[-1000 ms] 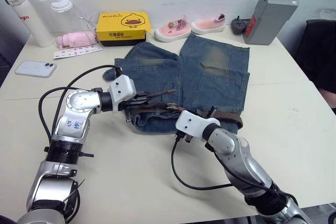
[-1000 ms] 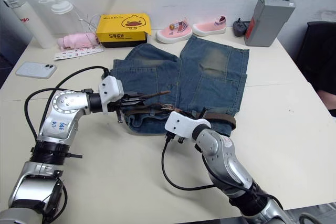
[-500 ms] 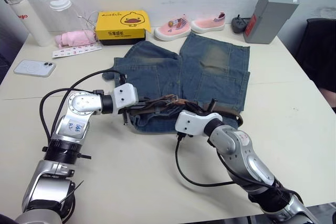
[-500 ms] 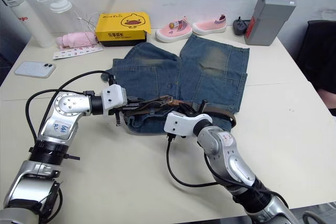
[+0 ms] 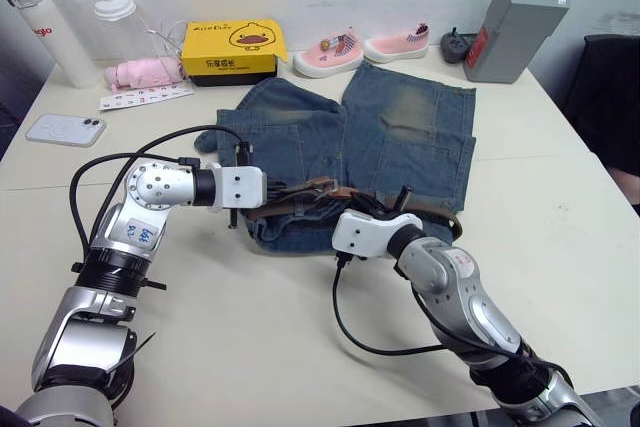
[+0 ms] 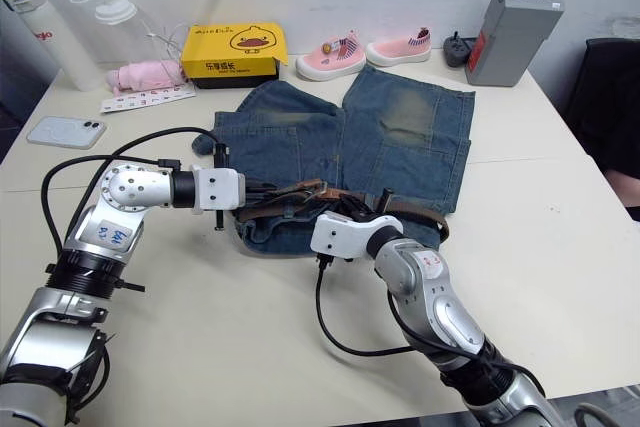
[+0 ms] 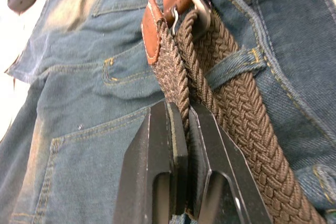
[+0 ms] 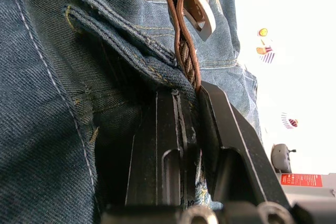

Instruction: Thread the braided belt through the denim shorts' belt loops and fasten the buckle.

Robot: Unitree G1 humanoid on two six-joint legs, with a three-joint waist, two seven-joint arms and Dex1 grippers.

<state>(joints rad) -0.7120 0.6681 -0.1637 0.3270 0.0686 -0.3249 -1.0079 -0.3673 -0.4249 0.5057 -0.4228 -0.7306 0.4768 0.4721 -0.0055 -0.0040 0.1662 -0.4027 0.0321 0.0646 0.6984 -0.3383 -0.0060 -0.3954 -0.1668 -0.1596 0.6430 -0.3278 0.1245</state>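
Observation:
The denim shorts (image 5: 400,137) lie flat on the table, waistband nearest me. The braided belt (image 5: 435,215) runs along that waistband. In the left wrist view it passes under a belt loop (image 7: 231,64) and doubles back at the silver buckle (image 7: 181,3). My left gripper (image 5: 280,197) is shut on the belt's woven strap (image 7: 176,85) a little short of the buckle. From the near side, my right gripper (image 5: 375,210) is shut on the belt's edge (image 8: 184,51) beside another belt loop (image 8: 121,40) and the buckle (image 8: 197,9).
Along the back of the table stand two bottles (image 5: 40,32), a pink cloth (image 5: 145,74), a yellow box (image 5: 235,50), pink shoes (image 5: 365,49) and a grey box (image 5: 515,32). A phone (image 5: 67,129) lies at the left. A dark chair (image 5: 610,97) is at the right.
My left gripper has turned level and stayed in place on the waistband. The belt end that stuck out straight now lies bunched by the buckle. My right gripper has turned and risen a little at the waistband.

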